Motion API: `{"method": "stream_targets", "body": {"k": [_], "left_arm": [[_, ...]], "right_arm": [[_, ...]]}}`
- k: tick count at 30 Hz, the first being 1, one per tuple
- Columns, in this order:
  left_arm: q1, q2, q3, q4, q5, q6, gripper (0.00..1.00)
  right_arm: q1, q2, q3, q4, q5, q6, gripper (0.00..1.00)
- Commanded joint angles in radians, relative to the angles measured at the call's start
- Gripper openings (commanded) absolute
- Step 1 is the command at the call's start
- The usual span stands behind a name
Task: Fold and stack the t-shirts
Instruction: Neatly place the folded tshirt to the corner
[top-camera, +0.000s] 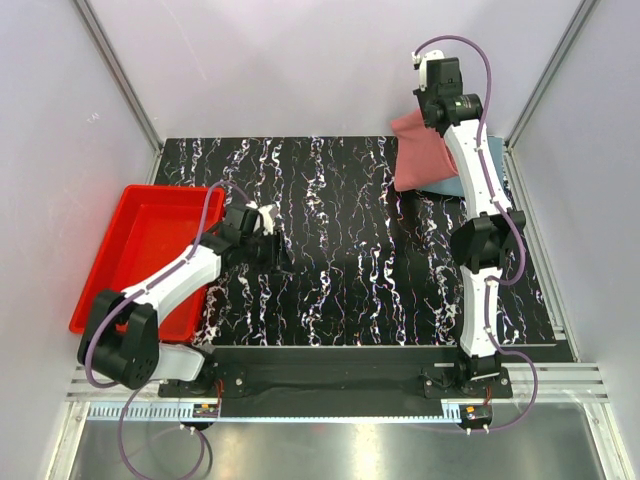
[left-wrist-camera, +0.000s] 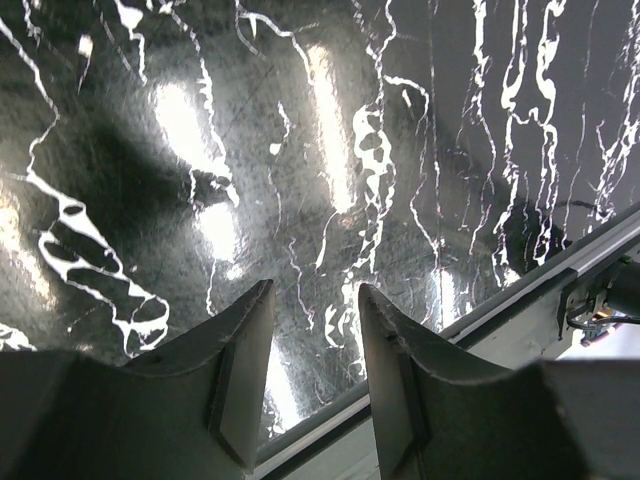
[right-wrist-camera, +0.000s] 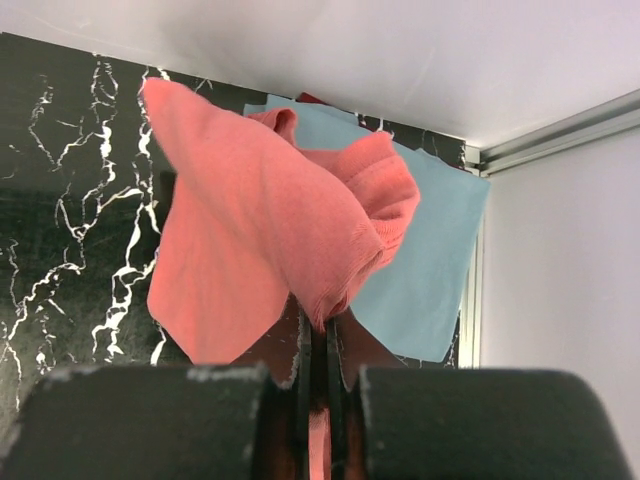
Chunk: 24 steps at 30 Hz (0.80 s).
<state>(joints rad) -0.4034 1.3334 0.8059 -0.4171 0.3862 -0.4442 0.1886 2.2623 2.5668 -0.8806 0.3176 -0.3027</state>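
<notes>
Right wrist view: the right hand (right-wrist-camera: 318, 335) is pinched tight on a fold of the salmon-pink t-shirt (right-wrist-camera: 250, 220), which hangs bunched above the light blue t-shirt (right-wrist-camera: 435, 250) lying flat at the desk's (right-wrist-camera: 60, 200) far right corner. Across the way, the left hand (left-wrist-camera: 310, 340) hovers low over the desk near the red tray (top-camera: 140, 240), fingers parted, gripping nothing.

Coral-pink t-shirt (right-wrist-camera: 250, 220) against a black table (top-camera: 340, 270) veined in white

A second t-shirt (right-wrist-camera: 430, 250) is light blue, and the tray (top-camera: 115, 260) is bright red. The left arm (top-camera: 180, 275) and right arm (top-camera: 480, 180) are white with black joints and carry purple cables (top-camera: 455, 39). The walls (top-camera: 300, 60) are pale grey.
</notes>
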Motion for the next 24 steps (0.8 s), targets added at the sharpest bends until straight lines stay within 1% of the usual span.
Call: {"method": "stream_targets", "body": {"k": [1,4,9,17,24], "left_arm": [[0.005,0.021,0.064,0.043,0.042,0.022,0.44],[0.005,0.032,0.064,0.04,0.049,0.025,0.43],[0.005,0.036,0.065,0.026,0.054,0.03,0.43],[0.005,0.067,0.084,0.034,0.069,0.024,0.43],[0.005,0.076,0.096,0.026,0.071,0.022,0.43]], "right_arm": [[0.008,-0.06,0.053,0.023,-0.022,-0.009,0.0],[0.005,-0.072,0.027,0.017,-0.017,-0.016,0.0],[-0.003,-0.081,0.041,0.014,0.005,-0.013,0.0],[-0.017,-0.113,0.064,0.031,-0.022,-0.006,0.0],[-0.024,-0.129,0.041,0.039,-0.012,-0.012,0.0]]}}
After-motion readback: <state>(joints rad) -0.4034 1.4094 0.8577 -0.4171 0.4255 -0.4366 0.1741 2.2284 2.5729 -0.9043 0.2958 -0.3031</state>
